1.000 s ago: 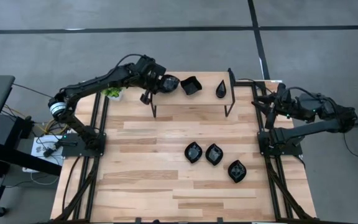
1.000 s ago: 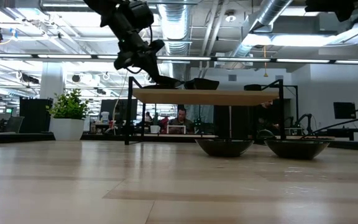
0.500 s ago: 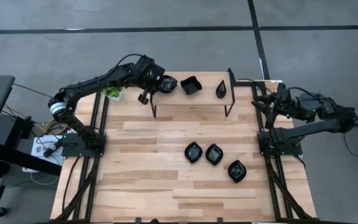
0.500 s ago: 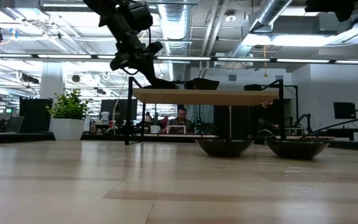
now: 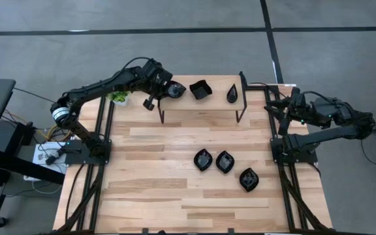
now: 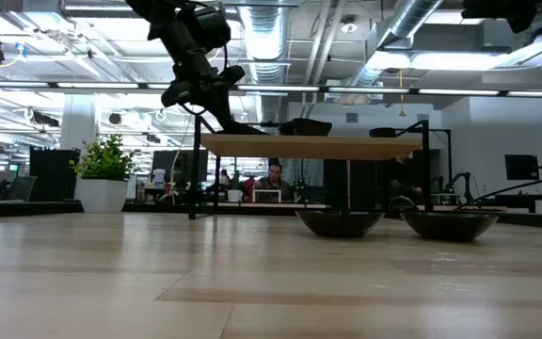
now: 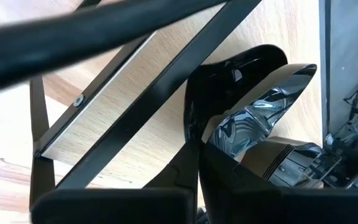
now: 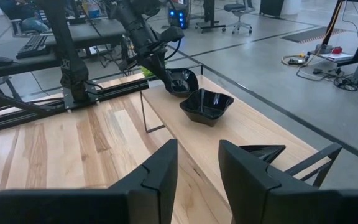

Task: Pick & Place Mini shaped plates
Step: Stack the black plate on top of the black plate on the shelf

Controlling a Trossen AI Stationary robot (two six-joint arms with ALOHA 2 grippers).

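Near table: three mini shaped plates (image 5: pixel 224 163) lie loose on the bare wood of the table (image 5: pixel 155 189), close together toward the right side. They look like stock waiting to be carried up, so I judge the job is partly done.

Middle, shelf: a raised shelf (image 5: pixel 201 103) on thin black legs stands across the far part of the table. It appears to be the drop-off place, since three dishes already rest on it.

Shelf, right end: a teardrop plate (image 5: pixel 232 94) sits alone near the right post.

Shelf, middle: a wavy-edged square plate (image 8: pixel 206 106) rests flat, just beside the dish the left arm grips.

Shelf, left end: the left gripper (image 5: pixel 167 91) is pinched tight on the rim of a rounded plate (image 5: pixel 177 89), one finger inside and one outside. The dish sits on the shelf top, in line with the others; a rim pinch suits so shallow a dish.

Right side: the right gripper (image 5: pixel 284 108) waits off the table's right edge, jaws parted and empty, clear of the left arm's work.

Far left corner: a small potted plant (image 5: pixel 117 98) stands behind the left arm, no part of the job.
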